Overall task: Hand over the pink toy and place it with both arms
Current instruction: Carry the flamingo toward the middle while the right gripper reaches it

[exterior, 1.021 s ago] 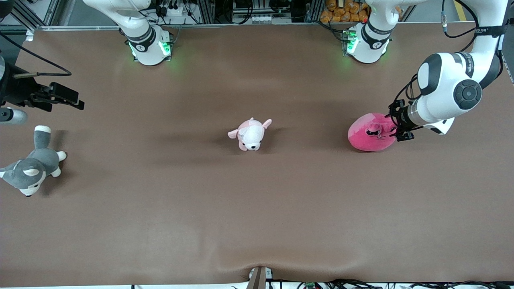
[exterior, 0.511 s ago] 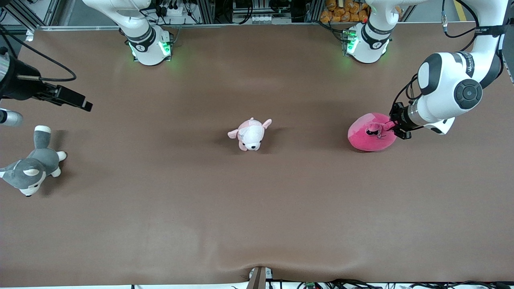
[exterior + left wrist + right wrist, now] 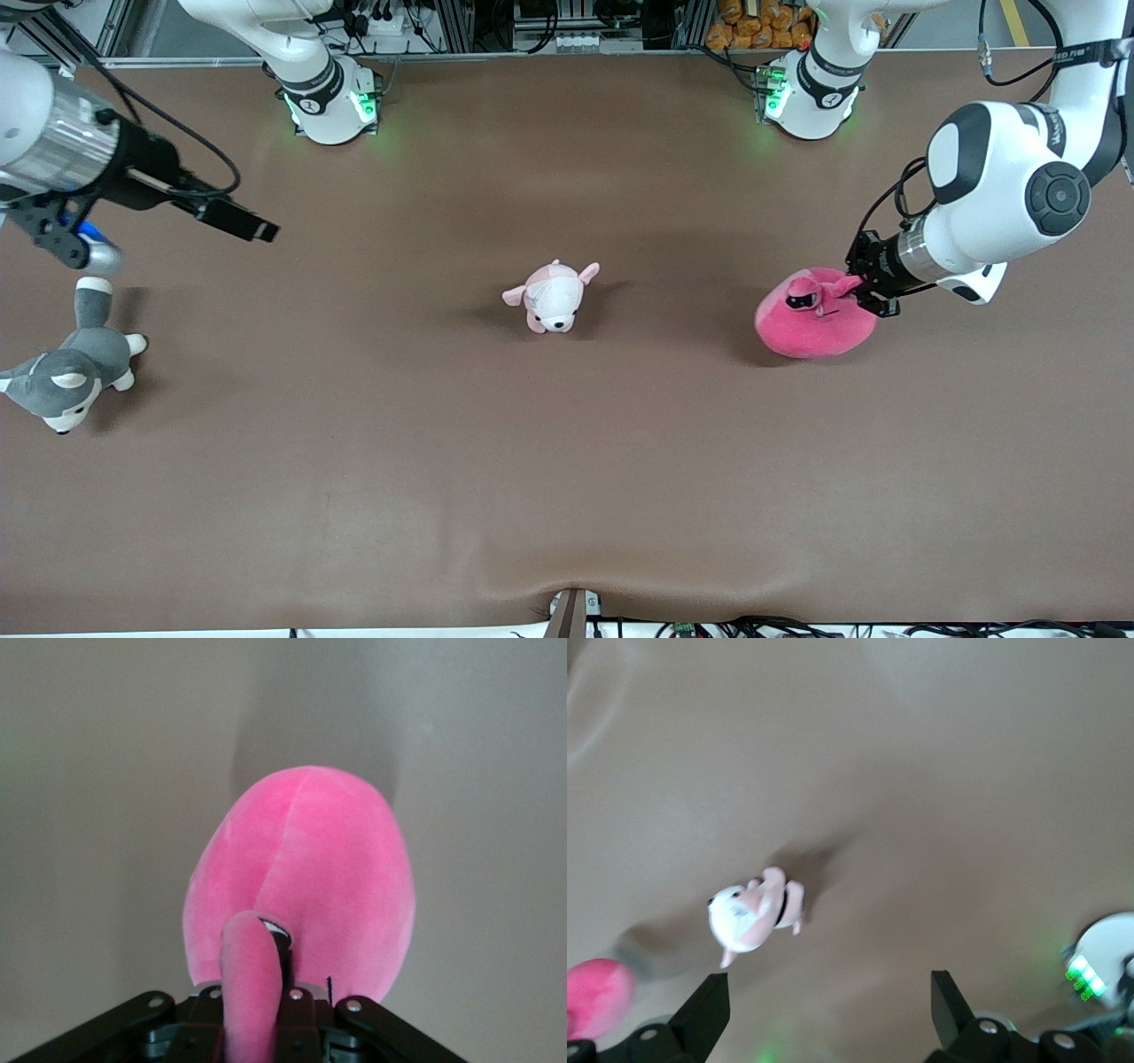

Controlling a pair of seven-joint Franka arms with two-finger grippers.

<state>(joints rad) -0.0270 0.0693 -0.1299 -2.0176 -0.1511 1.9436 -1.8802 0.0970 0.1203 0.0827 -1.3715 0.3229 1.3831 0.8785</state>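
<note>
while the left arm has the toy pinched, status is as follows:
pink toy: pink toy (image 3: 811,323) toward the left arm's end of the table; contact with the brown table (image 3: 567,461) not clear, its shadow sits just beside it.
left gripper: left gripper (image 3: 858,288) clamped tight on a small protruding bit of plush at the toy's top, ear or limb, can't tell which; left wrist view shows that nub (image 3: 251,983) running between the jaws.
right gripper: right gripper (image 3: 828,1005) jaws spread wide, nothing in them, up in the air over the right arm's end of the table, inboard of the grey husky plush (image 3: 66,372).
step: pick-up by the left arm; handover not begun.
next: judgement only, lift the toy clear, carry it toward mid-table, present a free side so the right gripper can close on the body.
risk: thin grip on soft fabric, toy may swing or slip.
bystander: pale puppy plush (image 3: 554,297) mid-table, sits in the likely transfer path.
hidden: toy's underside, left fingertips buried in plush, right fingertips cut off in front view.
</note>
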